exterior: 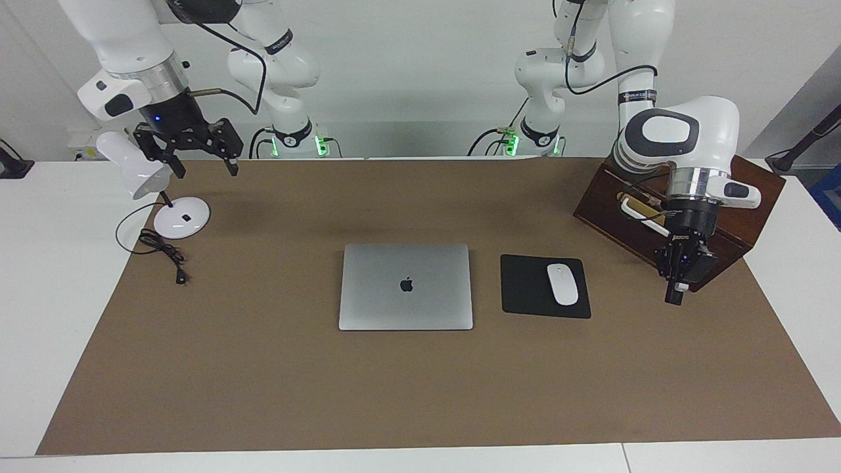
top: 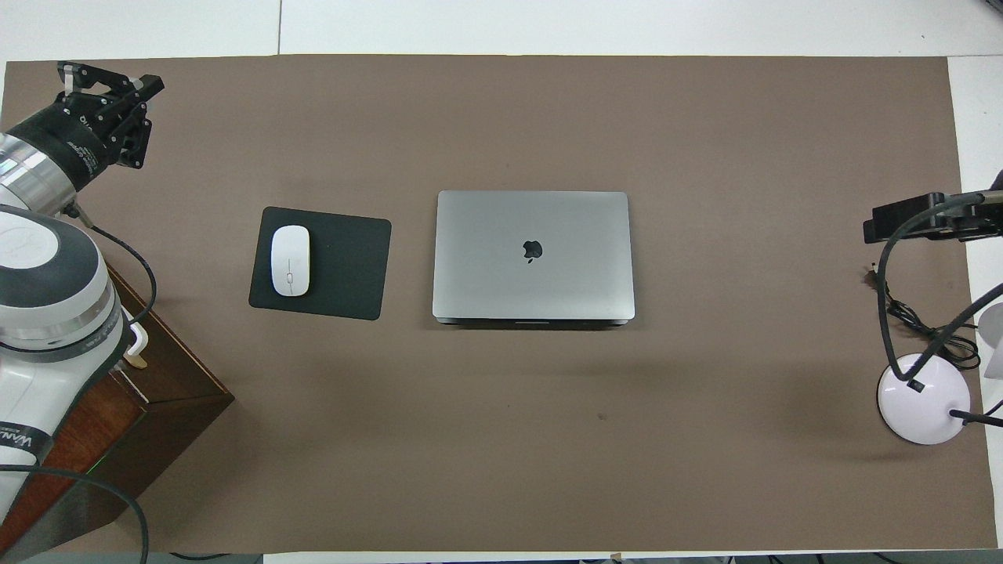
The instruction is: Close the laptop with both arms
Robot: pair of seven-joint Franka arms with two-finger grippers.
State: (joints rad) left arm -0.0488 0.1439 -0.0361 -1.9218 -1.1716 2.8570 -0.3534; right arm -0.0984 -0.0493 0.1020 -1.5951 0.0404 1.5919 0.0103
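laptop (top: 533, 254) shut, mouse pad (top: 321, 262) beside

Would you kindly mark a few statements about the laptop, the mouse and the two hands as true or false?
1. The laptop lies shut, logo up. True.
2. The mouse sits on the laptop. False: it sits on the black pad beside the laptop, toward the left arm's end.
3. The left hand is shut, over the brown mat by the wooden box. True.
4. The right hand grips the laptop's lid. False: it hangs open beside the lamp, holding nothing.
5. The laptop is nearer the lamp than the pad. False: the pad is right beside it.
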